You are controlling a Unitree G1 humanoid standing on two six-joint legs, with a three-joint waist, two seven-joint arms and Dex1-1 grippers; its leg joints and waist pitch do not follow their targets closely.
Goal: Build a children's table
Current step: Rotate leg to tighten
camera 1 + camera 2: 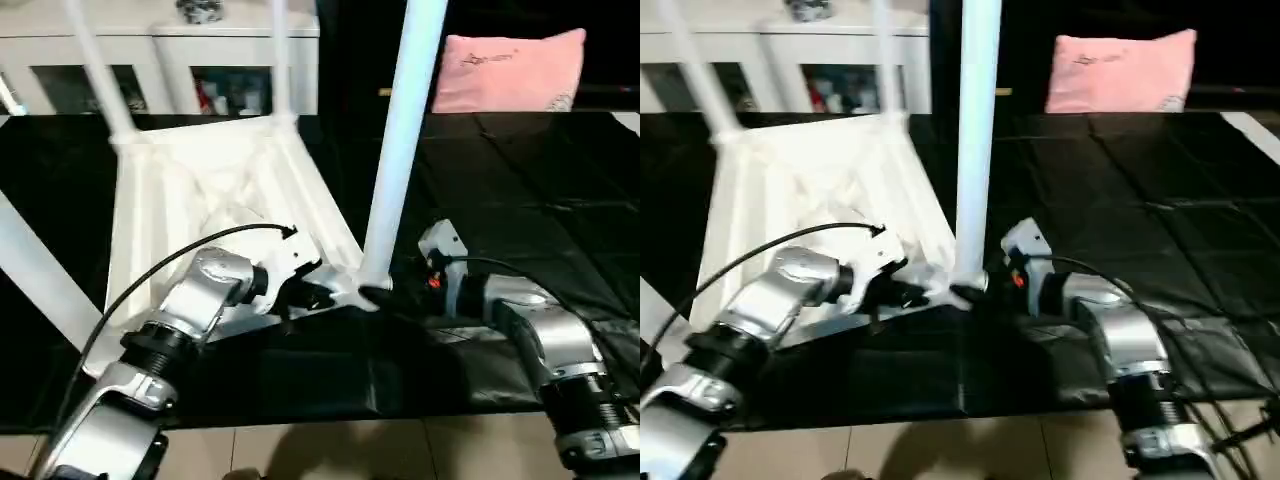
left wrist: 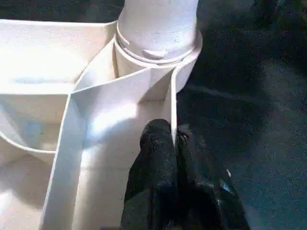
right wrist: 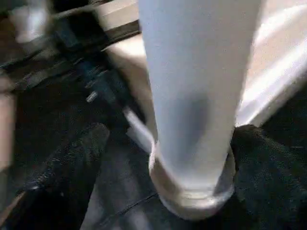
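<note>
White plastic, smooth and faintly glossy, made up the tabletop (image 1: 215,190), which lay upside down on a black creased sheet (image 1: 520,180) so that we looked into its ribbed underside: thin upright walls, shallow pockets and a round socket (image 2: 158,50) at the near corner. Our left gripper (image 2: 172,143) had its two black fingers pressed narrow together on the thin outer rim wall (image 2: 171,103) of the tabletop, one finger on each face of it, just short of that socket. A long tapered tube leg (image 1: 400,150) stood upright in the socket, its collared foot directly ahead of those closed jaws. Our right gripper (image 3: 158,158) sat on the far side of the same leg with its textured black fingers (image 3: 72,167) spread wide, the foot of the leg standing between them with a gap on one side; whether the other finger touched the collar we could not tell. Two more legs (image 1: 100,70) rose from the far corners of the tabletop, and another leg (image 1: 40,275) slanted off beyond our left forearm. Beside the right gripper the black sheet lay bare out towards a pink cushion (image 1: 510,70), while behind the tabletop a white cabinet (image 1: 200,60) closed off the far side.
</note>
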